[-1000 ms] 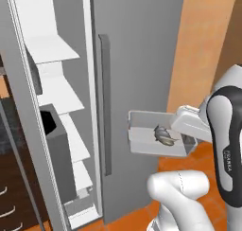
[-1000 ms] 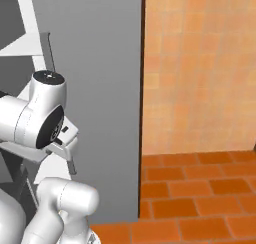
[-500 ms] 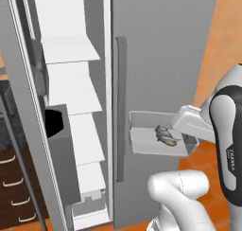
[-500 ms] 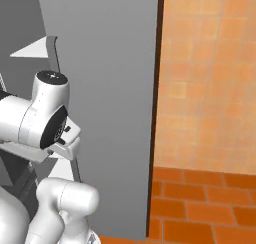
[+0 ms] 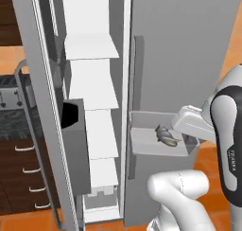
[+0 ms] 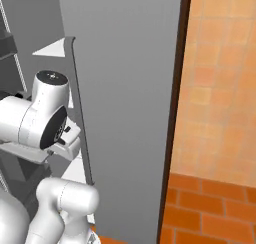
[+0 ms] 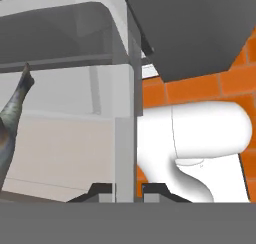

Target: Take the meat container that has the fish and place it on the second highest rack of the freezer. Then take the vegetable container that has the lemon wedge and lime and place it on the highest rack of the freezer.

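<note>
GRIP: gripper [image 7: 125,188] was pinched on the right wall of the meat container [image 5: 158,141], held level so the fish [image 5: 166,136] lay flat | POSITION: container was right of the open freezer [image 5: 92,102], near its racks [image 5: 90,46] | STEP: judged as carrying toward the second highest rack, not yet placed.

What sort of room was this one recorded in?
A rendered home kitchen, most likely: a tall grey freezer stands open with white racks, dark drawers sit beside it, and the floor is terracotta tile.

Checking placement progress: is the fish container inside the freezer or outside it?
Outside. The fish container hangs before the shut right door, beside the open freezer's racks.
</note>
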Tool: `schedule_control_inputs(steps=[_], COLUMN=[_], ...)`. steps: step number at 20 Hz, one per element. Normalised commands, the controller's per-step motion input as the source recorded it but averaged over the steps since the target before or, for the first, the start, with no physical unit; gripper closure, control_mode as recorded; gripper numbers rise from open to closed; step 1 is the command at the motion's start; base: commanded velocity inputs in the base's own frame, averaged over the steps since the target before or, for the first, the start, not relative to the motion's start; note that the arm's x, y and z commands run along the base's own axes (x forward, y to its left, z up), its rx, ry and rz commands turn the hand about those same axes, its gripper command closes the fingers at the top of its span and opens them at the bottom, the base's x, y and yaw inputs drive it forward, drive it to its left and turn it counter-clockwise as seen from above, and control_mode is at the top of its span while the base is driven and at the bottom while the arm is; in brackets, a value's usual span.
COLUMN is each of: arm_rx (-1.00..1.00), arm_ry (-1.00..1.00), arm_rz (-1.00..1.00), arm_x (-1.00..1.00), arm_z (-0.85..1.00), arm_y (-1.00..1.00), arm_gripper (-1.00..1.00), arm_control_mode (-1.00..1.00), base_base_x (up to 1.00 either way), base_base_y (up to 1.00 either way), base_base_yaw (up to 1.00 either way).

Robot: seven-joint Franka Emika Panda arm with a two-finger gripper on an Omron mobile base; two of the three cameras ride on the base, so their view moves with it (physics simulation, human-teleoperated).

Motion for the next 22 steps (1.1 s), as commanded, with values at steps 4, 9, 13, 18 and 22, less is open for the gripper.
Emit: schedule_control_inputs(steps=[4, 9, 13, 18, 22], arm_rx=[0.0, 0.0, 0.0, 0.0, 0.06], arm_ry=[0.0, 0.0, 0.0, 0.0, 0.02], arm_rz=[0.0, 0.0, 0.0, 0.0, -0.1], arm_x=[0.0, 0.0, 0.0, 0.0, 0.01], arm_z=[0.0, 0.0, 0.0, 0.0, 0.18], arm_y=[0.0, 0.0, 0.0, 0.0, 0.03], arm_gripper=[1.0, 1.0, 1.0, 1.0, 1.0], arm_control_mode=[1.0, 1.0, 1.0, 1.0, -1.0], base_base_x=[0.59, 0.36, 0.0, 0.34, 0.1], base_base_y=[0.26, 0.45, 0.47, 0.34, 0.15], base_base_yaw=[0.18, 0.16, 0.04, -0.01, -0.04])
